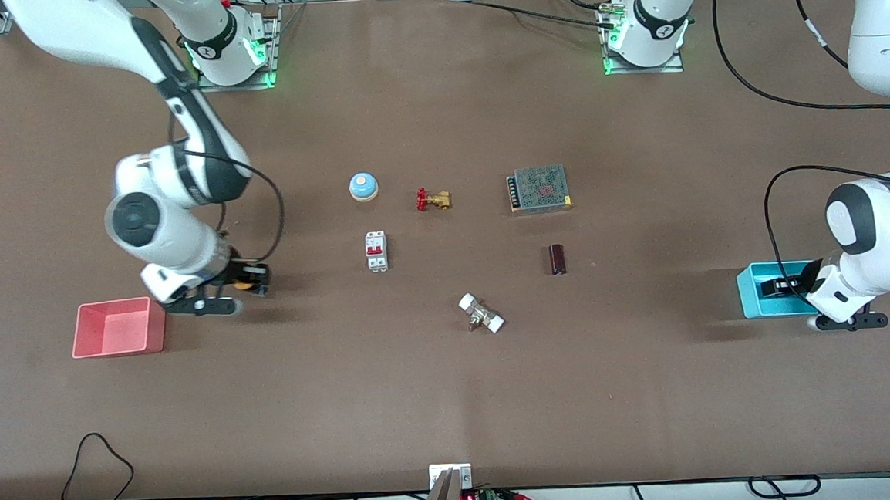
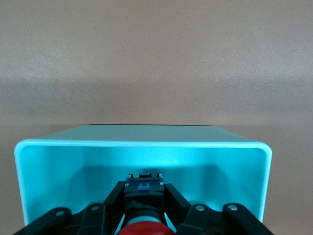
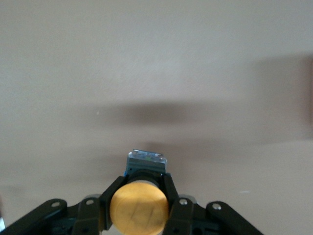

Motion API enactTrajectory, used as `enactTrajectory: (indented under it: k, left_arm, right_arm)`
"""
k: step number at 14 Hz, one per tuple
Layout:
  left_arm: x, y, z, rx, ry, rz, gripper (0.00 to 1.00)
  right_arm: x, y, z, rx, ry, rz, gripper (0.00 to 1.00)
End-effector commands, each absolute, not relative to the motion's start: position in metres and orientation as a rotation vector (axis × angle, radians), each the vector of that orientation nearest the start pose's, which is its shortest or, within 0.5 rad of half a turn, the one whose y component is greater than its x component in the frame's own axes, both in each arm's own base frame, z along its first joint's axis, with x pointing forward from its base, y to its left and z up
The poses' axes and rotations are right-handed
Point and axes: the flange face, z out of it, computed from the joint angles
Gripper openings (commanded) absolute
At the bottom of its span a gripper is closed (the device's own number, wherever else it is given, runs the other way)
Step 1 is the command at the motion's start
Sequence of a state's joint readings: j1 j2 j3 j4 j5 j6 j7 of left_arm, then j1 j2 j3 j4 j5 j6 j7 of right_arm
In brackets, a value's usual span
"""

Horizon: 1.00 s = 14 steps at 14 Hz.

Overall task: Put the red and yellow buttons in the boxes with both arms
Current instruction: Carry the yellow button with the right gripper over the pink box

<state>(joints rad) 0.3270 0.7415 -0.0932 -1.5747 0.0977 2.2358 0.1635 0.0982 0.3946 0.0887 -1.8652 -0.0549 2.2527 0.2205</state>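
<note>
My right gripper (image 1: 250, 280) is shut on the orange-yellow button (image 1: 243, 284) and holds it over bare table beside the pink-red box (image 1: 117, 329), toward the middle of the table from it. In the right wrist view the yellow cap (image 3: 139, 208) sits between the fingers (image 3: 172, 196), above brown table. My left gripper (image 1: 785, 285) is over the cyan box (image 1: 754, 293). In the left wrist view it is shut on the red button (image 2: 144, 229), whose dark body points into the cyan box (image 2: 195, 161).
In the middle of the table lie a pale-blue bell (image 1: 363, 186), a brass valve with a red handle (image 1: 433, 200), a white circuit breaker (image 1: 375, 251), a metal power supply (image 1: 539, 188), a dark brown cylinder (image 1: 558, 259) and a white-capped fitting (image 1: 481, 313).
</note>
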Motion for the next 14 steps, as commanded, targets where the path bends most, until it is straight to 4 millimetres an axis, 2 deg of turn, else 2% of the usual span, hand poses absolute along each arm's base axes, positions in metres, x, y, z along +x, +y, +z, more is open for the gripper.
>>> enactTrajectory:
  k: [1,3,4,5,8,10,14]
  left_arm:
    - [0.670,0.172,0.202,-3.142,-0.017,0.105,0.24]
    - [0.670,0.173,0.201,-3.145,-0.015,0.107,0.24]
    - [0.669,0.175,0.199,-3.148,-0.020,0.111,0.24]
    - [0.668,0.179,0.198,-3.152,-0.029,0.111,0.24]
    - [0.667,0.180,0.198,-3.157,-0.033,0.109,0.23]
    - [0.667,0.182,0.199,-3.176,-0.018,0.100,0.22]
    - [0.667,0.182,0.200,-3.240,-0.007,0.073,0.22]
  right_arm:
    - [0.640,0.049,0.367,-3.147,-0.235,0.011,0.27]
    - [0.651,-0.003,0.382,-3.142,-0.333,-0.004,0.27]
    - [0.653,-0.026,0.379,-3.142,-0.387,-0.008,0.27]
    - [0.654,-0.058,0.367,-3.145,-0.393,0.015,0.27]
    - [0.665,-0.116,0.333,-3.163,-0.454,-0.073,0.27]
    - [0.669,-0.139,0.307,-3.172,-0.459,-0.133,0.27]
    - [0.672,-0.150,0.279,-3.173,-0.425,-0.169,0.27]
